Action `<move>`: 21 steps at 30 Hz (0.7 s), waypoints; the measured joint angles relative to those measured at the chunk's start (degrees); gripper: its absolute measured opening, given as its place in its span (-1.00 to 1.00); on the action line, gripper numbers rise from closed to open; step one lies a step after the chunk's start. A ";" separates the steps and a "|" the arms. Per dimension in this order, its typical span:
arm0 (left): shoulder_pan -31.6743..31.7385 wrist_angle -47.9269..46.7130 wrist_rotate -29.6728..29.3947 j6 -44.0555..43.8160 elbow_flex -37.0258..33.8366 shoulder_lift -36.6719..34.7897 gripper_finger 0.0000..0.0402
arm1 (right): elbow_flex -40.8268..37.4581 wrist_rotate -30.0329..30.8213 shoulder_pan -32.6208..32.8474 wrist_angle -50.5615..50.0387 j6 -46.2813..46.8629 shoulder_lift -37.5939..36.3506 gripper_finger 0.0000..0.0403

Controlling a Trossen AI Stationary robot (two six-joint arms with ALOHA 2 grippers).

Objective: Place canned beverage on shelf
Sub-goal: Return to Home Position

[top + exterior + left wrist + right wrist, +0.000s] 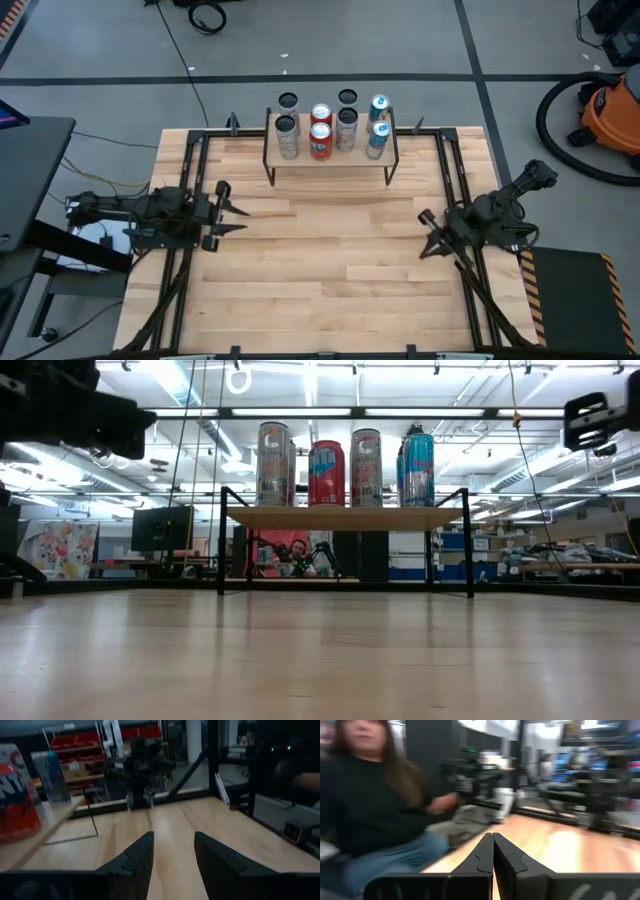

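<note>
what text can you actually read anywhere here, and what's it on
"NT": white letters on the red can, the rest cut off at the left wrist view's edge.
"C": what looks like a large mark on a silver can on the shelf.
All other print: too blurred to read.

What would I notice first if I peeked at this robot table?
Probably the tall silver, red and blue cans lined up in two rows on the little shelf at the far edge of the table. Next, the two dark arms at either side, the left gripper open, the right gripper shut, both empty. The right wrist view also shows a person in a dark top sitting beyond the table.
</note>
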 joint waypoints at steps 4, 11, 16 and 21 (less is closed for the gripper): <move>0.00 0.09 -0.04 1.79 -0.50 -0.03 -0.25 | 0.00 -2.74 -0.02 -2.22 -0.06 0.00 -0.96; 0.01 0.89 -0.26 2.94 -0.57 -0.01 -0.25 | 0.00 2.19 -0.24 -4.81 -0.92 0.15 -0.95; 0.13 1.38 -1.21 0.02 -0.57 0.09 -0.25 | 0.00 2.19 -0.24 -4.66 -0.24 0.13 -0.95; 0.13 0.64 -1.22 -0.44 -0.57 0.17 -0.25 | 0.00 2.19 -0.24 -4.46 1.77 0.14 -0.95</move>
